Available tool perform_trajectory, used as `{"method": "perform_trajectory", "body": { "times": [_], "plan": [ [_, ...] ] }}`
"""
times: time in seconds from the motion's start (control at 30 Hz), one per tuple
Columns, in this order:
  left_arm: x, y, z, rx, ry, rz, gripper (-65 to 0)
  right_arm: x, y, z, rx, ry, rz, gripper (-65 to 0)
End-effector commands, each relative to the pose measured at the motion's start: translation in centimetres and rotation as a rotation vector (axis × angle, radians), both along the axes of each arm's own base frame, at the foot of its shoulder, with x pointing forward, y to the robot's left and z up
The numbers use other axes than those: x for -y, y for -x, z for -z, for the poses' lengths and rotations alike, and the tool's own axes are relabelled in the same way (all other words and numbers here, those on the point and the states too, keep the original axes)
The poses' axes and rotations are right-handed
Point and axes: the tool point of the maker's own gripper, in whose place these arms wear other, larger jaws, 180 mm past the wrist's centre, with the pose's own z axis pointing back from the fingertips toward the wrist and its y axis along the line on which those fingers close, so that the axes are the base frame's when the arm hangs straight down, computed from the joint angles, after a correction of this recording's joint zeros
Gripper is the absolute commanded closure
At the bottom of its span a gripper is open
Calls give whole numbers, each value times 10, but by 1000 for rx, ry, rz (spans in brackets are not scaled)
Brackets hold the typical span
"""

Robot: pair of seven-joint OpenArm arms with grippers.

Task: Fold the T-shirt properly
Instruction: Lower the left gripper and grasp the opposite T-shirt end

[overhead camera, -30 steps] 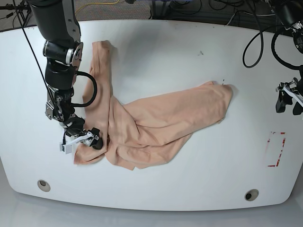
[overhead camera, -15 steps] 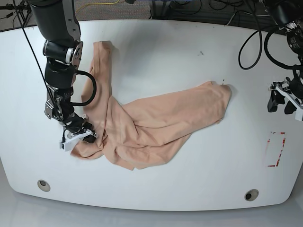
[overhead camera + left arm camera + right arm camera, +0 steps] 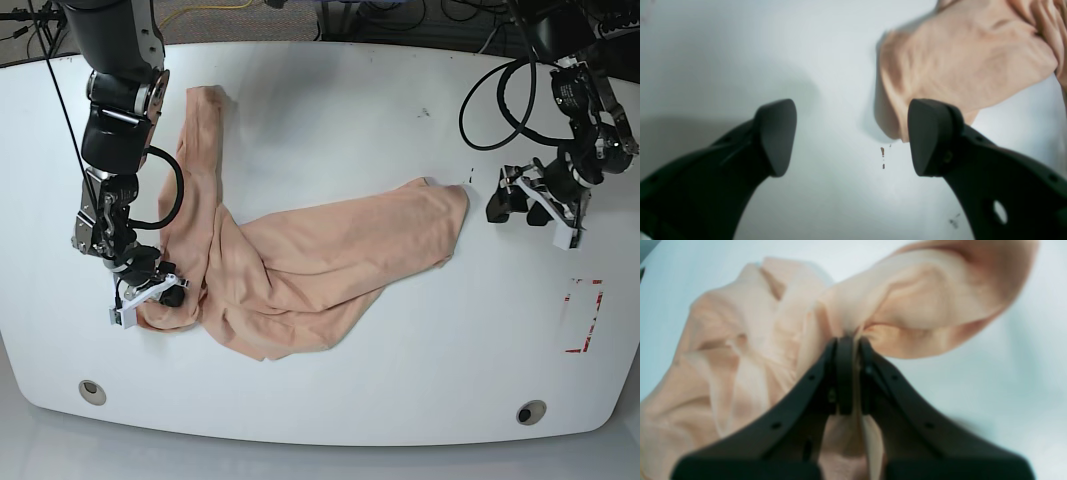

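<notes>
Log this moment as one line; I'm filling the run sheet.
right gripper: shut on T-shirt edge | left gripper: open, beside shirt corner, not touching | shirt: crumpled, unfolded on table

Base view overhead, looking straight down on whole white round-edged table (image 3: 330, 390); both wrist views low and close behind black gripper fingers (image 3: 773, 133), facing forward onto crumpled peach-pink cotton T-shirt (image 3: 320, 270), shared by all three views.
</notes>
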Motion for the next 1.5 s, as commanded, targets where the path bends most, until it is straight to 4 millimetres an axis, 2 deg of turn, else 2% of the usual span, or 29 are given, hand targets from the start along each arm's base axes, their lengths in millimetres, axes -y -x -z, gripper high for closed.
{"method": "perform_trajectory", "body": {
  "times": [0.0,0.13,0.2,0.27,0.37,0.87,0.97,1.07,1.23,1.37,1.47],
  "plan": [
    [16,-16,-7,46,55,23,-493,-4,-12,-26,76,36,-40,0],
    [31,-16,7,15,98,35,-493,-18,-9,-25,76,68,-90,0],
    [41,-22,6,33,119,47,-493,-22,-7,-24,76,76,-105,0],
    [50,-28,6,42,135,63,-493,-23,-6,-25,80,79,-109,0],
    [64,-32,17,14,161,89,-493,-24,-5,-25,84,83,-111,0],
    [59,-51,42,-83,244,-7,-493,-20,0,-21,73,86,-107,0],
    [61,-52,44,-88,250,-3,-471,-21,-1,-21,74,83,-108,0],
    [62,-51,46,-94,255,-3,-379,-22,-1,-20,74,82,-108,0],
    [68,-51,47,-101,254,9,-165,-22,-1,-21,76,81,-108,0],
    [73,-50,48,-109,242,33,-54,-22,-1,-21,76,82,-109,0],
    [74,-51,45,-97,236,43,-19,-23,-2,-29,87,96,-121,0]
  ]
}}
